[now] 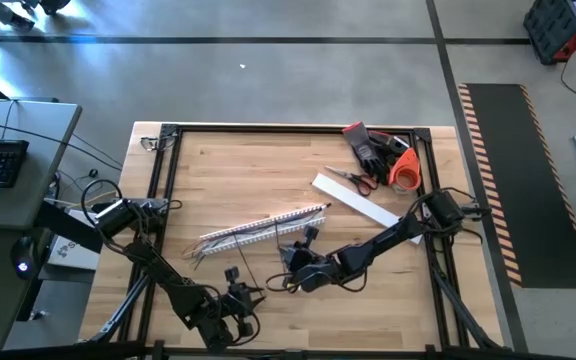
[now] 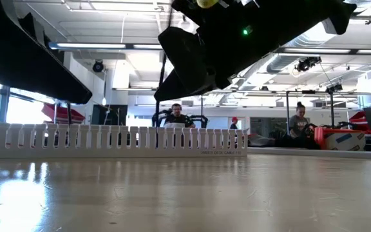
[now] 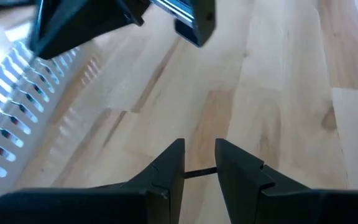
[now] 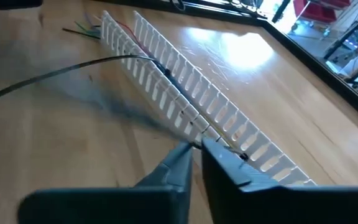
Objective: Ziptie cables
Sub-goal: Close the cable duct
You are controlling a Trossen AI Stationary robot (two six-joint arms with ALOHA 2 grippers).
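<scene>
Cables [image 4: 89, 28] lie unbound in the duct [image 4: 185, 106]; my right fingers [image 4: 194, 149] pinch a ziptie [image 4: 73, 67], left fingers [image 3: 199, 163] are part open around another.

The white slotted duct [image 1: 260, 228] lies as a barrier across the table's [image 1: 238, 170] middle; scissors [image 1: 353, 179], gloves [image 1: 368, 146] and a white strip [image 1: 363, 203] crowd the far right, while far left stays bare
</scene>
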